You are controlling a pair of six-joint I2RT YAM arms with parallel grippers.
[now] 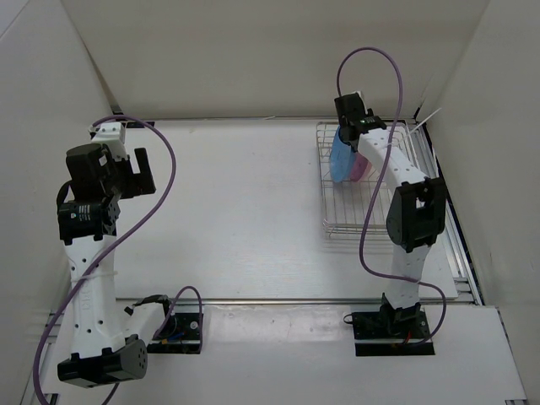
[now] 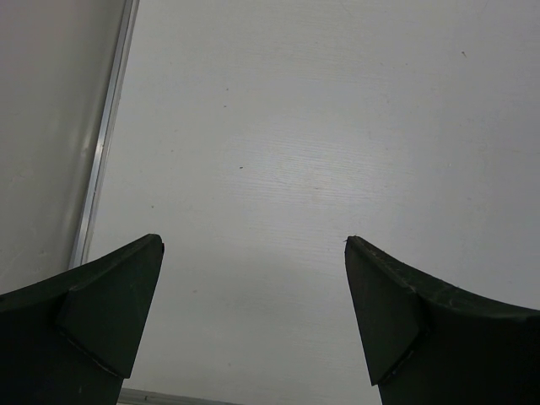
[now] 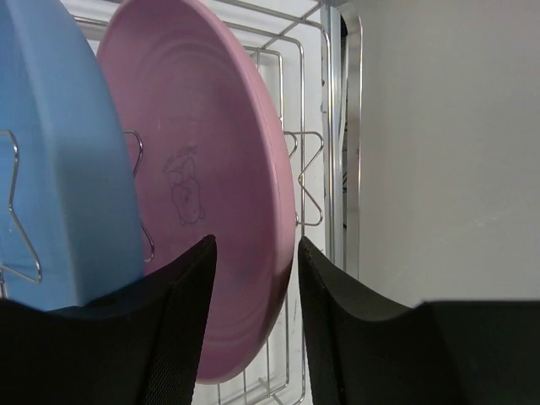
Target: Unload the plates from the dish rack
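Bearing the dish rack [image 1: 354, 207], a white table [image 1: 236, 211] abuts walls [image 1: 253, 51].

Your pink plate [image 3: 211, 169] carries a faint dark line drawing on its face; at its 9 o'clock stands the light blue plate [image 3: 59, 152]. The wire dish rack [image 1: 346, 221] is silver, the tabletop [image 1: 228, 202] white.
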